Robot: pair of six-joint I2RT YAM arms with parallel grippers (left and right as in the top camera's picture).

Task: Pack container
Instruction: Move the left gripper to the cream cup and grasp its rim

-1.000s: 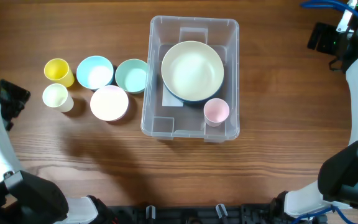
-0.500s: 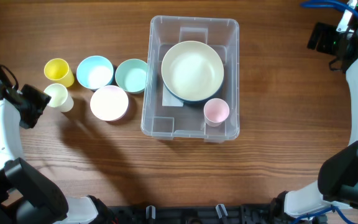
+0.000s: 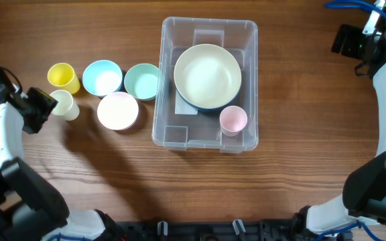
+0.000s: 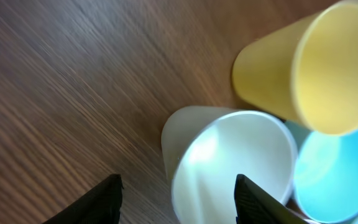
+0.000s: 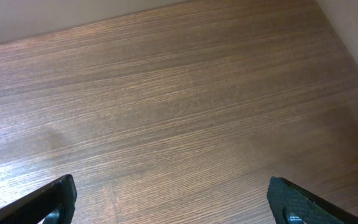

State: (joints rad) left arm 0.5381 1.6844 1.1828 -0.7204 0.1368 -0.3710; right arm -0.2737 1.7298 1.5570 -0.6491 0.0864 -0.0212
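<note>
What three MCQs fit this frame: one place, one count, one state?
1. Where is the pink cup?
A) inside the container
B) on the table left of it
C) on the table right of it

2. How many pieces stand on the table left of the container?
A) three
B) five
C) seven

3. What state is the left gripper in?
A) shut on a cup
B) open, at the white cup
C) open above the container

Key:
1 A: the overhead view shows it within the clear walls.
2 B: yellow cup, white cup, blue bowl, green bowl, pink bowl.
3 B: the left wrist view shows both fingers spread, the white cup just ahead.
</note>
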